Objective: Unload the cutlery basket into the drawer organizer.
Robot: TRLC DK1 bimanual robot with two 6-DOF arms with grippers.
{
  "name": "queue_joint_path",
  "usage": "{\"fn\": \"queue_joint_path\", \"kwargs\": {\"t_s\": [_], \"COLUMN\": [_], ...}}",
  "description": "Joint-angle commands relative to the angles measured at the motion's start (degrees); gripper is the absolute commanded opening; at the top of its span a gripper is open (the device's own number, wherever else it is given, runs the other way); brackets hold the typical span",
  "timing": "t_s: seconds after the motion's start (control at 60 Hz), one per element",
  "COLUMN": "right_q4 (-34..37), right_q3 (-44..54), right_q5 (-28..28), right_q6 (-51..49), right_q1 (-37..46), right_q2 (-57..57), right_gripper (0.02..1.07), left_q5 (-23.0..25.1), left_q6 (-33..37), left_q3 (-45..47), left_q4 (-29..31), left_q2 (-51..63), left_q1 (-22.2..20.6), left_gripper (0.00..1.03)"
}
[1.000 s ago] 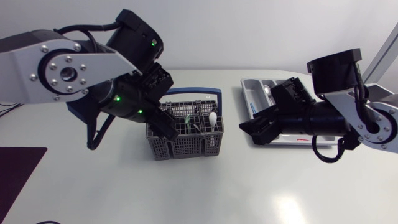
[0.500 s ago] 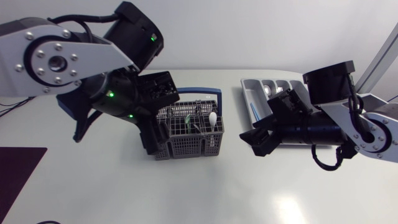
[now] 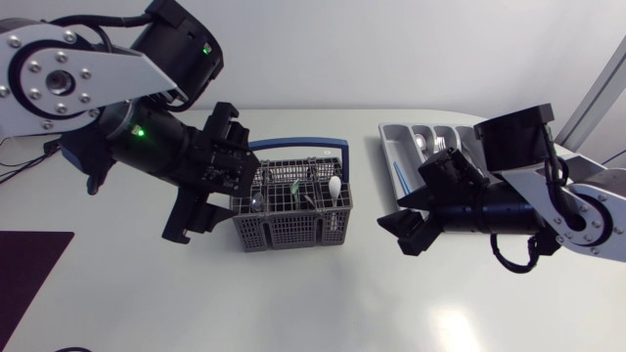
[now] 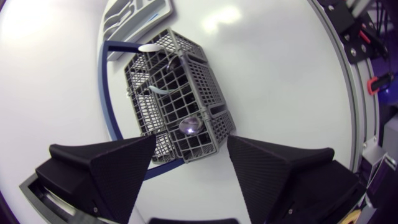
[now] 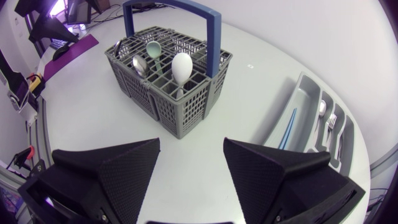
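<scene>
1. The cutlery basket (image 3: 290, 203), grey mesh with a blue handle (image 3: 298, 145), stands upright near the middle of the table (image 3: 323, 293).
2. Four spoons stand in the basket with their bowls up: a white spoon (image 3: 335, 185) toward its 3 o'clock side, a pale green spoon and a metal spoon near its middle, and another metal spoon (image 4: 189, 126) toward its 9 o'clock side.
3. The drawer organizer (image 3: 391, 147) lies at about 2 o'clock from the basket, well apart from it. It is a grey tray with long compartments.
4. A thin blue utensil (image 5: 287, 127) lies in the organizer compartment nearest the basket. A metal fork (image 5: 331, 124) and a small metal spoon (image 5: 321, 109) lie in compartments farther out.
5. The left gripper (image 4: 189, 165) hovers at the basket's 8 o'clock, fingers spread wide and grasping nothing. In its wrist view, the basket corner with a metal spoon sits just ahead of the gap between the fingers.
6. The right gripper (image 5: 191, 155) sits at about 4 o'clock from the basket, between basket and organizer, released and empty. The basket is ahead of it and apart.
7. A dark mat (image 3: 29, 269) lies at the table's 8 o'clock edge.
</scene>
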State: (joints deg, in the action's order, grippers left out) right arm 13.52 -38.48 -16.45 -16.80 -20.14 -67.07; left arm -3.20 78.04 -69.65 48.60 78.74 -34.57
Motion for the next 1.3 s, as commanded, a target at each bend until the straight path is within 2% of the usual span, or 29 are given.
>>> {"fn": "queue_joint_path", "kwargs": {"t_s": [0.0, 0.117, 0.4, 0.75, 0.817, 1.0, 1.083, 1.283], "right_q4": [0.19, 0.10, -0.60, -0.77, -0.86, -1.57, -1.74, -2.27], "right_q3": [1.92, 2.27, 3.50, 4.20, 4.55, 5.43, 5.43, 5.96], "right_q5": [-0.25, -0.34, -1.83, -2.36, -2.54, -3.15, -3.24, -3.24], "right_q6": [-1.48, -2.19, -2.45, -3.68, -3.95, -4.38, -4.38, -4.38], "right_q1": [0.19, 0.19, 0.01, 0.01, 0.01, 0.37, 0.37, 0.37], "right_q2": [0.01, 0.10, 0.36, 0.53, 0.53, 0.45, 0.36, 0.45], "right_gripper": [0.77, 0.77, 0.77, 0.77, 0.77, 0.77, 0.77, 0.77], "left_q5": [0.65, 0.65, 0.57, -1.46, -2.16, -4.62, -4.80, -4.97], "left_q6": [7.39, 9.59, 13.81, 16.88, 18.02, 19.08, 19.43, 19.78], "left_q3": [-0.75, -5.59, -14.64, -19.91, -20.53, -21.23, -21.67, -22.02], "left_q4": [2.91, 7.48, 12.75, 13.72, 14.24, 14.86, 15.39, 16.44], "left_q2": [2.65, 7.04, 15.92, 22.95, 24.09, 25.76, 26.29, 26.73], "left_q1": [-0.33, -0.06, 0.38, 1.08, 1.08, 1.96, 2.31, 2.49], "left_gripper": [0.77, 0.77, 0.77, 0.77, 0.71, 0.69, 0.64, 0.59]}}
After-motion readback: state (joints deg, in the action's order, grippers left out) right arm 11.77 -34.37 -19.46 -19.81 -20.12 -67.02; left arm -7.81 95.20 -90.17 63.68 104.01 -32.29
